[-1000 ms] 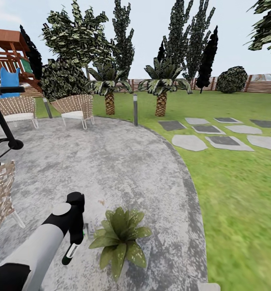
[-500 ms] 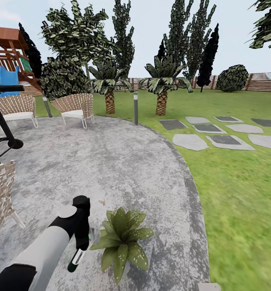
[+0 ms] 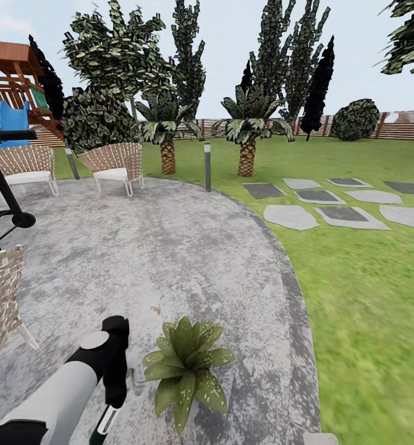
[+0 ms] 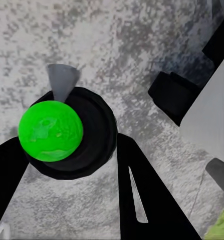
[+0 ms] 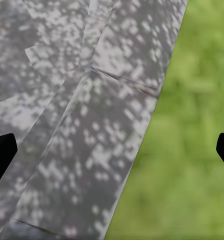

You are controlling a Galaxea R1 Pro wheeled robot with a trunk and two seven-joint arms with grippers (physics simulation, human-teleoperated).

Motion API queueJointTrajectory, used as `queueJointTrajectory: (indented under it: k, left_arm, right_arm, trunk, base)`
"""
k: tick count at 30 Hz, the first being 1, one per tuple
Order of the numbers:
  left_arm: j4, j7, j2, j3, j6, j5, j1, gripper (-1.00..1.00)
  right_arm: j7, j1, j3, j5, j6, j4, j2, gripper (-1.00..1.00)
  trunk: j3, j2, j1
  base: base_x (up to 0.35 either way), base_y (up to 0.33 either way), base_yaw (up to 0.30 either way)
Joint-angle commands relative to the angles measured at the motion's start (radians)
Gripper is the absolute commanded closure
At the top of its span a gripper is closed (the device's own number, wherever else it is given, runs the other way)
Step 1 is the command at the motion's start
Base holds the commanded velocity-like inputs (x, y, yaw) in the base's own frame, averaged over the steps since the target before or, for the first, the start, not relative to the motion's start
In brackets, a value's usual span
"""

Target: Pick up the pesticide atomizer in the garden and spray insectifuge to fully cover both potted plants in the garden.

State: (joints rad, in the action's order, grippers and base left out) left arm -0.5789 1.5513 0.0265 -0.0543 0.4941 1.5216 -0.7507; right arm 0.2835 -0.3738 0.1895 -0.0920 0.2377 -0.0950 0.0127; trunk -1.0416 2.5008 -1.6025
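Note:
A potted plant [image 3: 185,368] with broad green, partly yellowed leaves sits on the grey paved patio [image 3: 188,259] close in front of me. Just to its left, my left gripper [image 3: 115,395] points down and is shut on the pesticide atomizer [image 3: 106,423], a dark bottle with a pale label. The left wrist view looks straight down the gripper [image 4: 71,145]. There the atomizer [image 4: 91,135] is a round black body with a bright green top, sitting between the two black fingers [image 4: 147,200]. In the right wrist view, my right gripper [image 5: 112,150] is open over the line where paving meets grass.
Wicker chairs [image 3: 115,165] stand at the back left of the patio, and another [image 3: 0,296] is close on my left. A black stand [image 3: 3,185] rises at the left edge. A grey bollard [image 3: 207,167], stepping stones [image 3: 290,217], lawn [image 3: 367,296] and fence [image 3: 398,130] lie beyond.
My left arm swung right toward the plant, then drew back left and lower, taking the atomizer down toward the picture's bottom edge. The view shifted slightly early on.

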Motion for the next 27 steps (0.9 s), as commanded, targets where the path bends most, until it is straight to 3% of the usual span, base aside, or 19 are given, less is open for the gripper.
queueJointTrajectory:
  k: [1,4,9,15,27]
  left_arm:
    - [-0.004,0.005,-0.001,0.001,0.011,0.002,0.000,1.00]
    - [-0.024,0.007,-0.004,0.002,0.014,0.002,-0.005,1.00]
    - [-0.143,0.019,-0.007,0.001,0.020,0.005,-0.013,1.00]
    - [-0.154,0.019,-0.001,0.002,0.059,0.007,-0.011,1.00]
    - [-0.142,0.019,0.009,0.012,0.067,0.008,0.001,1.00]
  right_arm:
    - [0.003,0.000,0.008,-0.010,0.003,0.000,0.000,-1.00]
    - [0.002,0.000,0.006,-0.013,0.003,-0.003,-0.002,-1.00]
    - [0.002,0.000,0.005,-0.012,0.003,-0.003,-0.002,-1.00]
    - [0.002,0.000,0.005,-0.013,0.003,-0.003,-0.002,-1.00]
    - [0.002,0.000,0.005,-0.013,0.003,-0.003,-0.002,-1.00]
  trunk:
    - [-0.001,0.000,0.000]
    - [-0.001,0.000,0.000]
    - [-0.002,0.000,0.000]
    - [-0.010,0.000,0.000]
    - [-0.075,0.003,-0.005]
  base:
    - [0.000,0.000,0.000]
    - [0.000,0.000,0.000]
    - [0.000,0.000,0.000]
    - [0.000,0.000,0.000]
    - [0.000,0.000,0.000]
